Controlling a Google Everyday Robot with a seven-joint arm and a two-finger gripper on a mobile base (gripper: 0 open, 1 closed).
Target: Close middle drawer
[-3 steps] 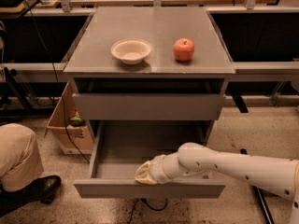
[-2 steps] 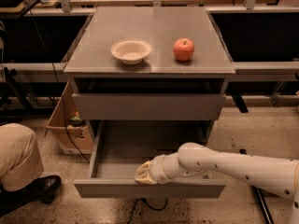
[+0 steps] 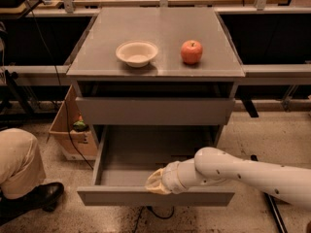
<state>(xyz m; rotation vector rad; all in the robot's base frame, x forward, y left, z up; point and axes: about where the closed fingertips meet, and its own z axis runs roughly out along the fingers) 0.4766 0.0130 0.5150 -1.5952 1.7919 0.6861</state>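
Observation:
The middle drawer (image 3: 112, 196) is pulled far out of the grey cabinet, low in the camera view. It is a wide, shallow grey tray with a slim, plain front panel, and its inside looks empty. My gripper (image 3: 155, 182) comes in from the right on a white arm (image 3: 243, 171). It sits at the top edge of the drawer's front panel, just inside the tray and about midway across. Its tip is cream-coloured and seems to touch the panel.
Above the middle drawer, a grey drawer with a taller front panel (image 3: 155, 110) stands slightly open. A white bowl (image 3: 137, 53) and a red apple (image 3: 192, 52) sit on the cabinet top. A cardboard box (image 3: 68, 130) and a person's knee (image 3: 17, 159) and shoe (image 3: 39, 195) are at the left.

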